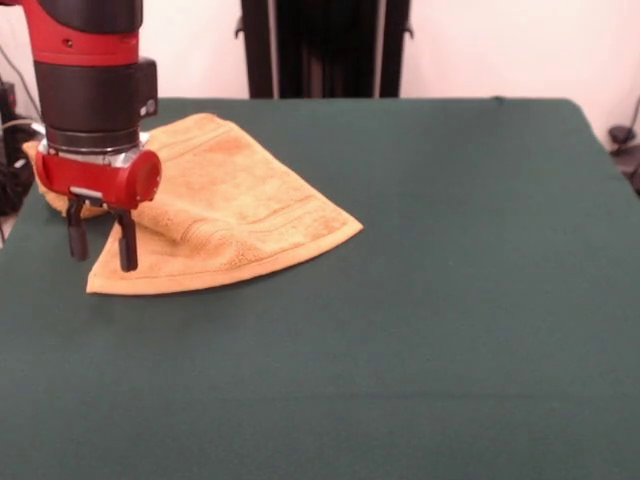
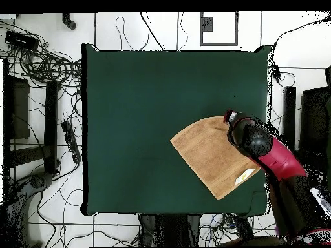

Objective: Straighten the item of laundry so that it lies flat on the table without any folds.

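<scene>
Towel (image 1: 235, 210) lies folded at my surface (image 1: 420, 300) edge; soft, limp, light, I judge. Claw (image 1: 101, 238) hangs apart, empty, over its corner. I'd pinch the folded layer's free corner.

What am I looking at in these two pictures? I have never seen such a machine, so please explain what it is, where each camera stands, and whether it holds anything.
The machine is a red and black robot arm with a gripper, two dark fingers standing apart, so it is open and holds nothing. One camera looks across the table toward the robot. The other looks straight down, with the robot's base at the bottom. On the dark green table lies an orange-tan towel, near one side edge. It is not flat: in the front view part of it is folded over. In the overhead view a small white label shows at its edge. The gripper hangs over one end of the towel.
</scene>
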